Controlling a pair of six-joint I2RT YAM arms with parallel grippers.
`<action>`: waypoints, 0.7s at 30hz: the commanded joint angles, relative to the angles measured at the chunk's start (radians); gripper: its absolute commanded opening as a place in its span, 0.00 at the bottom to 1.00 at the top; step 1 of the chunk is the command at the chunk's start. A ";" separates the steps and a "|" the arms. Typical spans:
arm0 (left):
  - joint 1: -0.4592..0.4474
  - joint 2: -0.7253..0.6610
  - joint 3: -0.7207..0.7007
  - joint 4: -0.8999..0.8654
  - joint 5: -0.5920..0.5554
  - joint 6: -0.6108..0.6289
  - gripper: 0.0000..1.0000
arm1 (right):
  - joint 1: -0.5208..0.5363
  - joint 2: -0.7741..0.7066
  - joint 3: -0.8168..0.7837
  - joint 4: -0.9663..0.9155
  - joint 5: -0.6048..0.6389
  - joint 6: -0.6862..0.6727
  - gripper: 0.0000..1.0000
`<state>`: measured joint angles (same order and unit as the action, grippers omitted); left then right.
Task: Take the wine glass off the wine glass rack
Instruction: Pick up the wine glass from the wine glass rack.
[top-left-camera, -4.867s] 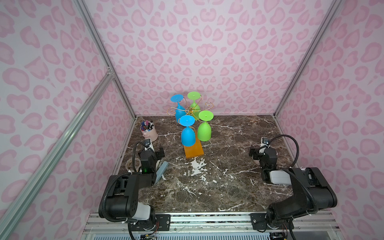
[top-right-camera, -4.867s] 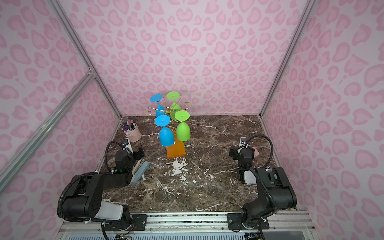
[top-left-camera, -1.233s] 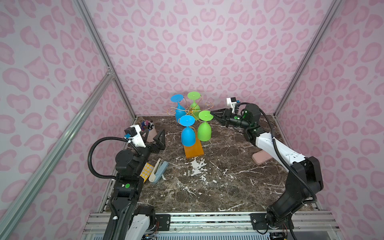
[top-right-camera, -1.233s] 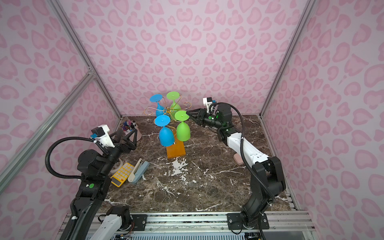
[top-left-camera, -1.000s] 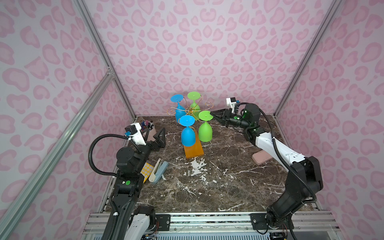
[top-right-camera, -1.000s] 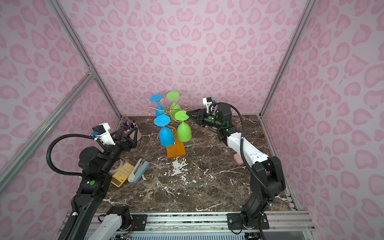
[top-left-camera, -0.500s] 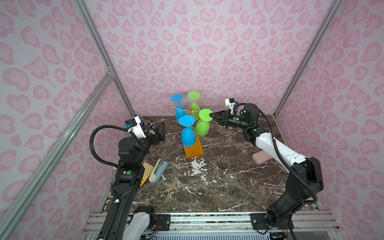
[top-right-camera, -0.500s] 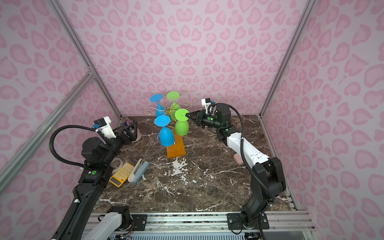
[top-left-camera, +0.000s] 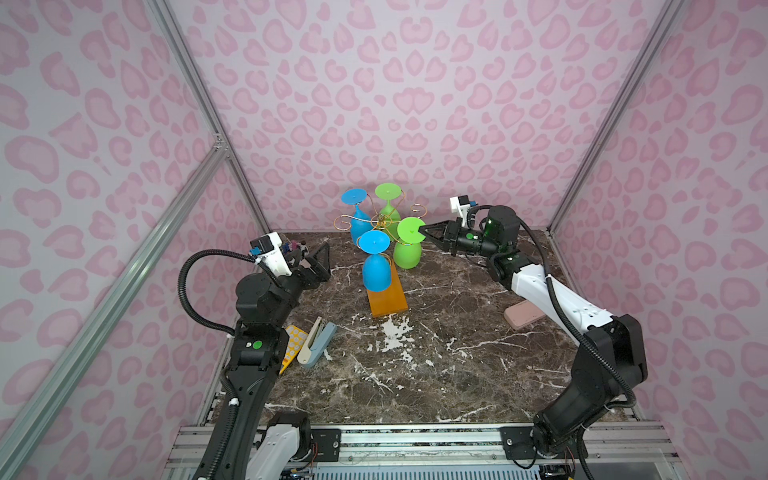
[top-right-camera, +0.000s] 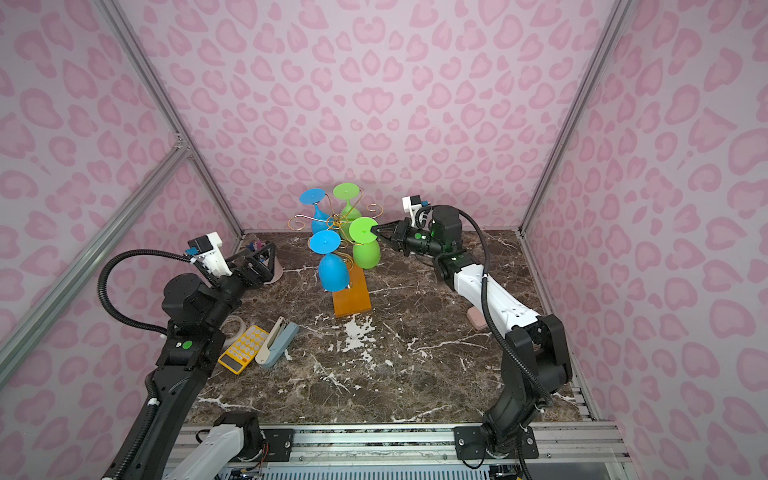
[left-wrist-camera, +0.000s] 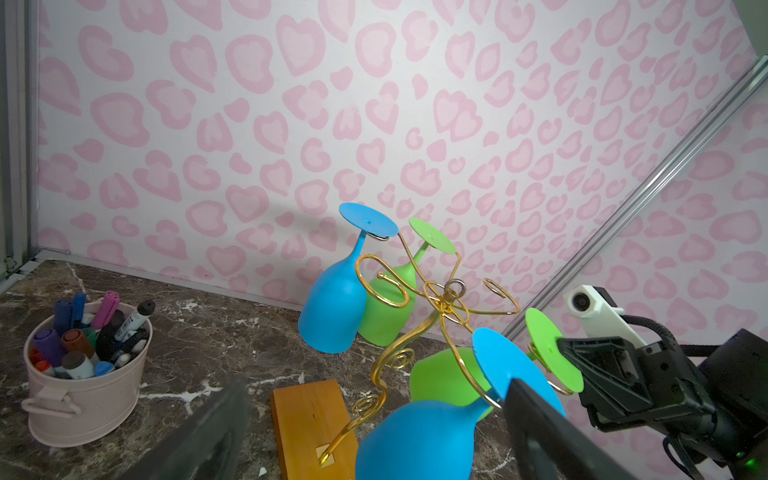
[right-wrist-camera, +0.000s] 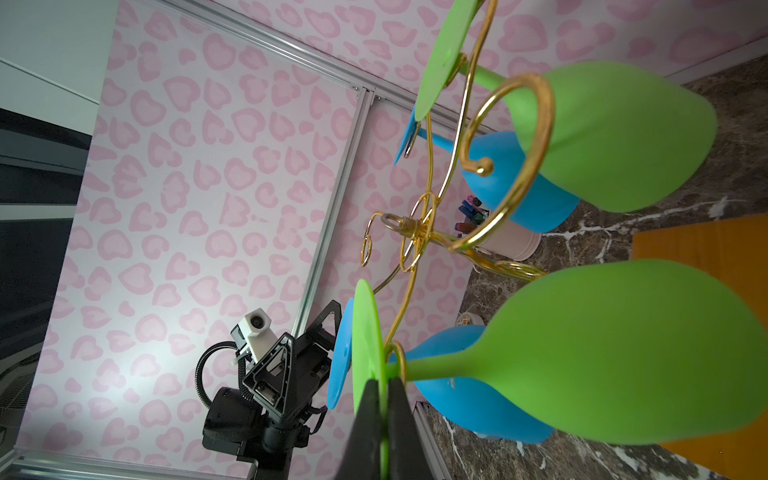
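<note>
The wine glass rack (top-left-camera: 384, 224), gold wire on an orange-brown base (top-left-camera: 386, 297), stands at the back middle of the table. Several glasses hang upside down on it. The right-hand green wine glass (top-left-camera: 407, 254) hangs from a scroll arm, tilted. My right gripper (top-left-camera: 423, 230) is shut on the rim of its disc foot (right-wrist-camera: 365, 332), level with the rack's top; the right wrist view shows both jaws pinching the foot (right-wrist-camera: 384, 399). My left gripper (top-left-camera: 322, 259) is open and holds nothing, left of the rack, facing the front blue glass (left-wrist-camera: 415, 436).
A pink cup of markers (left-wrist-camera: 83, 374) sits at the back left behind my left gripper. A yellow calculator (top-right-camera: 245, 343) and a grey-blue stapler (top-left-camera: 318, 340) lie front left. A pink case (top-left-camera: 523, 313) lies under my right forearm. Blue (top-left-camera: 359, 224) and green (top-left-camera: 388, 208) glasses hang behind.
My right jaws have closed on the green glass's foot, and the glass has tilted a little. My left gripper has risen and moved toward the back, staying open.
</note>
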<state>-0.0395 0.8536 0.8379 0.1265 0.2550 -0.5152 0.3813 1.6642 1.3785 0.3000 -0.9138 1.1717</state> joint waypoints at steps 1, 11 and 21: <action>0.003 -0.002 0.017 0.015 0.010 -0.005 0.97 | 0.004 -0.003 -0.004 -0.047 -0.016 -0.009 0.00; 0.004 -0.007 0.017 0.014 0.013 -0.003 0.97 | 0.007 -0.009 0.006 -0.083 -0.048 0.008 0.00; 0.006 -0.009 0.014 0.013 0.015 -0.005 0.97 | 0.011 -0.018 0.010 -0.108 -0.052 0.010 0.00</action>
<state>-0.0338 0.8520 0.8379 0.1261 0.2623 -0.5220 0.3908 1.6459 1.3876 0.2317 -0.9489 1.1858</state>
